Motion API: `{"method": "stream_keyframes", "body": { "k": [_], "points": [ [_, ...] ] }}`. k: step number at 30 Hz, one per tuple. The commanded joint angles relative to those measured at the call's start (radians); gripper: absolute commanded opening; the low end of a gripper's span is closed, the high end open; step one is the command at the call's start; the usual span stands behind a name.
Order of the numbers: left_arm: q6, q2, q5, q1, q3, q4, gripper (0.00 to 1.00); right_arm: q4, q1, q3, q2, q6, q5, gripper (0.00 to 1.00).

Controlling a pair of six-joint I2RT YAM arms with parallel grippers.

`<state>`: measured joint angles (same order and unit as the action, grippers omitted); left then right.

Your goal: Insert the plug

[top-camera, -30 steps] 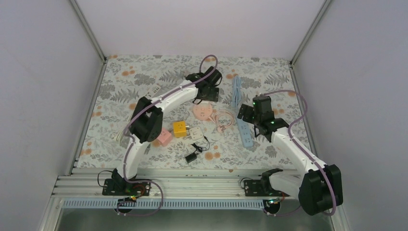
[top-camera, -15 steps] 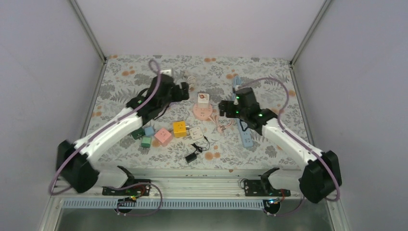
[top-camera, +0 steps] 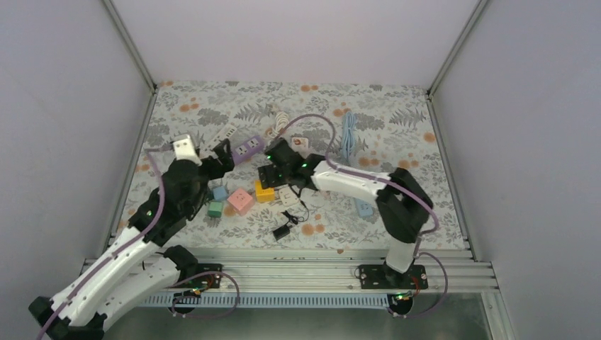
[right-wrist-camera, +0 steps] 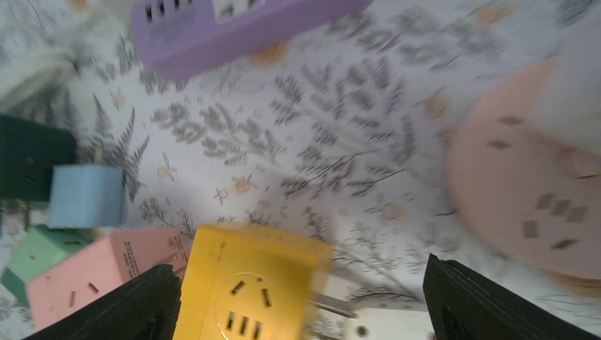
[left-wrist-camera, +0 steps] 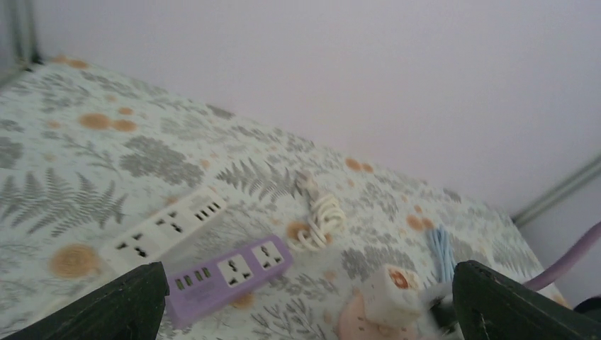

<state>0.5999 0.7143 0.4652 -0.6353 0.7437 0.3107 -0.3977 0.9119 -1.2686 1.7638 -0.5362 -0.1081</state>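
Floral table (top-camera: 397,106) holds purple power strip (top-camera: 248,149), pink cube (top-camera: 241,201).

Plain pale walls (top-camera: 283,35) enclose a tabletop (top-camera: 397,106) printed with ferns and orange flowers.

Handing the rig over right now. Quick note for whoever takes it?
Left gripper: open, empty, beside the purple strip.
Right gripper: open, empty, over the yellow cube.
Black adapter lies loose on the near side. White strip lies next to the purple one.
Done: nothing. No plug is held.
To do: grasp the plug and insert it.
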Motion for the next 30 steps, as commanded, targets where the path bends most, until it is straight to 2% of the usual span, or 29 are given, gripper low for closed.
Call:
{"method": "stream_keyframes", "body": {
  "k": [1, 5, 11, 15, 24, 26, 28, 30],
  "points": [
    [0.022, -0.136, 0.163, 0.005, -0.056, -0.001, 1.0, -0.051, 0.069, -0.084, 0.117, -0.052, -0.049, 0.87],
    [-0.012, -0.22, 0.203, 0.005, -0.089, -0.013, 1.0, -0.092, 0.089, -0.183, 0.184, -0.045, -0.088, 0.86],
    [0.001, -0.244, 0.227, 0.005, -0.122, -0.011, 1.0, -0.15, 0.1, -0.258, 0.252, -0.065, -0.119, 0.83],
    [0.009, -0.228, 0.223, 0.005, -0.118, -0.006, 1.0, -0.172, 0.107, -0.258, 0.271, -0.086, -0.131, 0.76],
    [0.014, -0.227, 0.193, 0.005, -0.151, -0.054, 1.0, -0.196, 0.116, -0.265, 0.3, -0.101, -0.123, 0.77],
    [0.017, -0.221, 0.188, 0.005, -0.152, -0.05, 1.0, -0.194, 0.116, -0.266, 0.305, -0.104, -0.115, 0.74],
    [0.022, -0.213, 0.179, 0.005, -0.15, -0.046, 1.0, -0.182, 0.116, -0.256, 0.287, -0.116, -0.122, 0.65],
    [0.023, -0.214, 0.146, 0.005, -0.151, -0.057, 1.0, -0.146, 0.117, -0.23, 0.244, -0.12, -0.132, 0.61]
  ]
}}
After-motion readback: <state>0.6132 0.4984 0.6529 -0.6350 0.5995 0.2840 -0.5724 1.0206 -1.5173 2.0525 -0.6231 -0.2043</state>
